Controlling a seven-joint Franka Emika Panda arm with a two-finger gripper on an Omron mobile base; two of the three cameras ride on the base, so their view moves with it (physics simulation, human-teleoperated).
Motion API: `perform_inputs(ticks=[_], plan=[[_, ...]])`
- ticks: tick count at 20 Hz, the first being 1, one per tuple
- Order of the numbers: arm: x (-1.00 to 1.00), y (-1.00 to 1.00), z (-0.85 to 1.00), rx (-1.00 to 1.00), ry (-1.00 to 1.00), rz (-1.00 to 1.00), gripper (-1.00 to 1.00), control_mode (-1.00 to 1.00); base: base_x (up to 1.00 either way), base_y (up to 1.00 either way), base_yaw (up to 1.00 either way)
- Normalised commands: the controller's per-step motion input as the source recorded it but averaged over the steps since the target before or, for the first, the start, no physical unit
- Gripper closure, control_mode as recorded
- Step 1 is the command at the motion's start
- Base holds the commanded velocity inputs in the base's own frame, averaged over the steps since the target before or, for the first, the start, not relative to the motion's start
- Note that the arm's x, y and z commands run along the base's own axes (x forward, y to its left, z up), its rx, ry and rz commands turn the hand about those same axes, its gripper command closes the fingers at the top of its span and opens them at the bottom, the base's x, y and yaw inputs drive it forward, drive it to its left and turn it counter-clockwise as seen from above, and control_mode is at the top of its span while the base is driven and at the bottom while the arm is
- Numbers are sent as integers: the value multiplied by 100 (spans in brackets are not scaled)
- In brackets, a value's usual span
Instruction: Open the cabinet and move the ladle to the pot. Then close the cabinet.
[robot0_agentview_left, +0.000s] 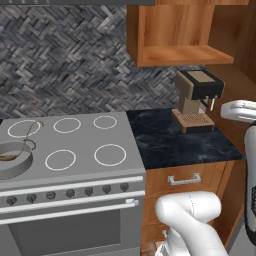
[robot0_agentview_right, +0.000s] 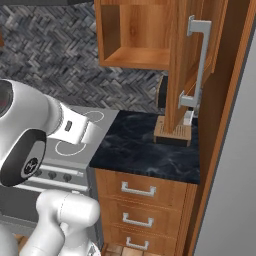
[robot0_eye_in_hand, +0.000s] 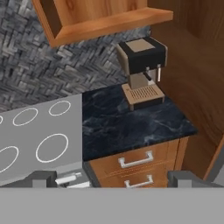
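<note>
In the left base view the cabinet (robot0_agentview_left: 182, 37) stands open and its shelf looks bare, while the pot (robot0_agentview_left: 12, 159) sits on the stove (robot0_agentview_left: 70, 150) at the front left ring with the ladle (robot0_agentview_left: 27, 136) apparently resting in it, its thin handle leaning up over the rim; so the closing step seems to be what remains. In the right base view the cabinet door (robot0_agentview_right: 187, 65) swings far out over the counter (robot0_agentview_right: 145, 147), its silver handle (robot0_agentview_right: 196, 62) facing the camera, and the coffee machine (robot0_agentview_right: 172, 132) stands just behind and below the door's lower edge. A careless push could scrape the door against the machine or miss the handle altogether. In the hand view the gripper (robot0_eye_in_hand: 112, 178) has its fingertips spread wide apart with nothing between them, aimed at the counter and drawers (robot0_eye_in_hand: 135, 159); from this low pose the arm could clip the door's edge as it rises.
</note>
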Motion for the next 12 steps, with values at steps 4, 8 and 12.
perform_inputs(ticks=[4, 8, 12], plan=[[-49, -41, 0, 2, 0, 0, -100, -100, 0, 0, 0], [-35, -42, 0, 1, 0, 0, -100, -100, 0, 0, 0], [-36, -39, 0, 0, 0, 0, -100, -100, 0, 0, 0]])
